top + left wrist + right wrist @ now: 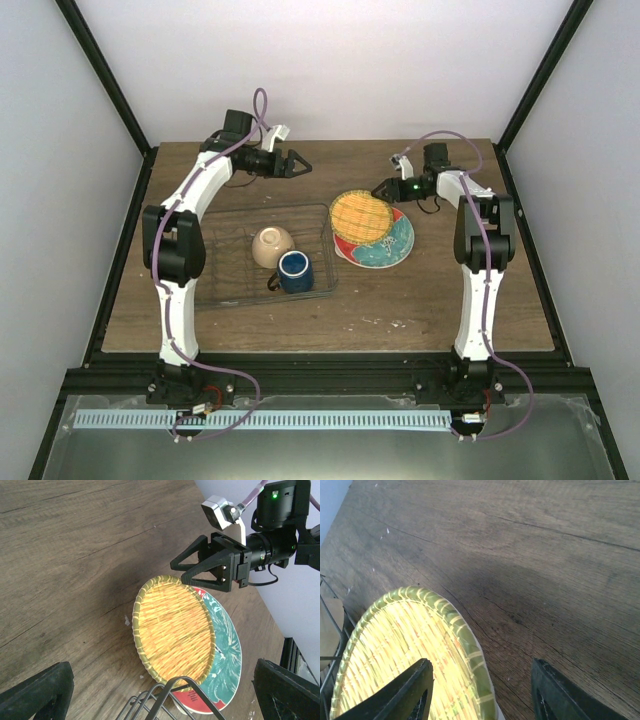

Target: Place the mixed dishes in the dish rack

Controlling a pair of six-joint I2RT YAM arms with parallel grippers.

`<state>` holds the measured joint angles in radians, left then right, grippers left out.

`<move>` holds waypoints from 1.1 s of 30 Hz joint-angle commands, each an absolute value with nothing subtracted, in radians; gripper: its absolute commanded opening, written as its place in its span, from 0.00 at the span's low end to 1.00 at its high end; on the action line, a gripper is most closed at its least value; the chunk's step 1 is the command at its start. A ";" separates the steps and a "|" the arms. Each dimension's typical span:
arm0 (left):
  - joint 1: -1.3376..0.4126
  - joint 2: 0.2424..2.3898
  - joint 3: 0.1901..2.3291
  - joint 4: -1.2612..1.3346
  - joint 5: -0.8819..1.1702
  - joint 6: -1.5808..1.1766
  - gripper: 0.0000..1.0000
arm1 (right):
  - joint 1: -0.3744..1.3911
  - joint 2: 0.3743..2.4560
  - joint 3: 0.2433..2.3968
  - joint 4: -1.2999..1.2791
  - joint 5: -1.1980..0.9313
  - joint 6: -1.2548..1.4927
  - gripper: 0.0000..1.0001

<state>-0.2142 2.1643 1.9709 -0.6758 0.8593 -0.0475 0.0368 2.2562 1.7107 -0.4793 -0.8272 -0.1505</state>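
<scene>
Two plates lie stacked flat on the wooden table, just right of the dish rack. On top is the yellow-orange grid-patterned plate, woven like straw, with a greenish rim. Under it is the red plate with teal flower, which shows only on the near and right side because the top plate sits shifted to the far left. Both are round, so neither has a long axis. The rack's long side runs left to right. In its right half is the small cream bowl, tipped, and just beside it the dark blue mug stands with its mouth up and its handle to the near left. The right gripper is at the far rim of the yellow plate with its fingers apart, one over the plate and one over the table. The left gripper hangs over the table behind the rack, its fingers spread wide.
</scene>
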 commanded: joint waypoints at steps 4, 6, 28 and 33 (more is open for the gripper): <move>-0.218 2.184 2.004 -0.691 0.860 -0.024 1.00 | 0.039 2.291 1.750 -0.483 -0.861 -0.193 0.55; -0.219 2.188 2.008 -0.694 0.860 -0.024 1.00 | 0.046 2.291 1.748 -0.479 -0.861 -0.194 0.54; -0.218 2.200 2.008 -0.703 0.857 -0.016 1.00 | 0.109 2.301 1.749 -0.471 -0.869 -0.213 0.31; -0.219 2.197 2.008 -0.705 0.859 -0.012 1.00 | 0.108 2.295 1.750 -0.478 -0.851 -0.225 0.19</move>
